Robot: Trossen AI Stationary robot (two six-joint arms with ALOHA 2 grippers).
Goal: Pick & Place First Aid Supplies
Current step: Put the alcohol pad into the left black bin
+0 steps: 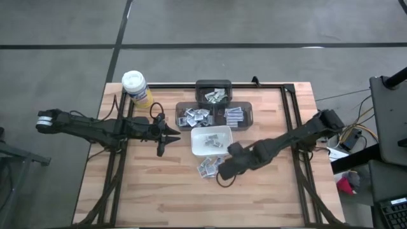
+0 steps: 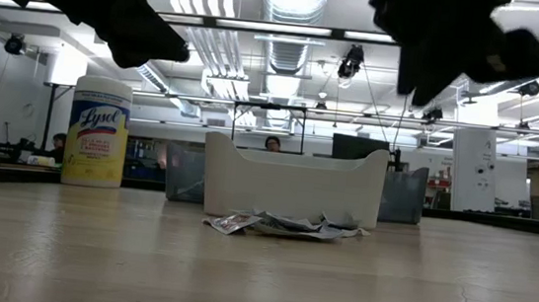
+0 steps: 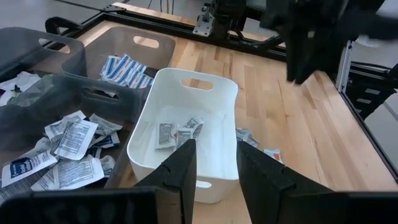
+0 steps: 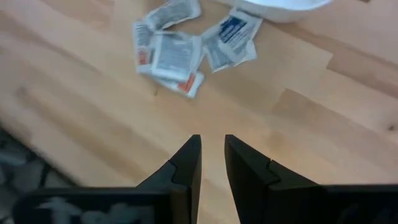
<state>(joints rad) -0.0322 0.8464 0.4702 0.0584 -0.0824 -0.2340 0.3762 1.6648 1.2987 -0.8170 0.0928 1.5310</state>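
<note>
Just in front of the white dish (image 1: 212, 141), a small heap of first aid packets (image 1: 208, 166) lies on the bare wood, overlapping one another and close to the dish wall. The right gripper (image 4: 211, 157) hangs above the table near them, fingers slightly parted and holding nothing. The left gripper (image 3: 214, 163) waits raised beside the dish on the other side, fingers parted, empty. A few packets (image 3: 177, 132) already lie inside the dish.

The likely trouble: the packets are flat and stacked, so a pinch could slide off, lift two at once, or push the heap against or under the dish rim. Coming down too near the dish could nudge it toward the grey bins (image 1: 213, 114) behind.

Open wood spreads in front of the heap and toward the table's near edge, the clearer line of approach
</note>
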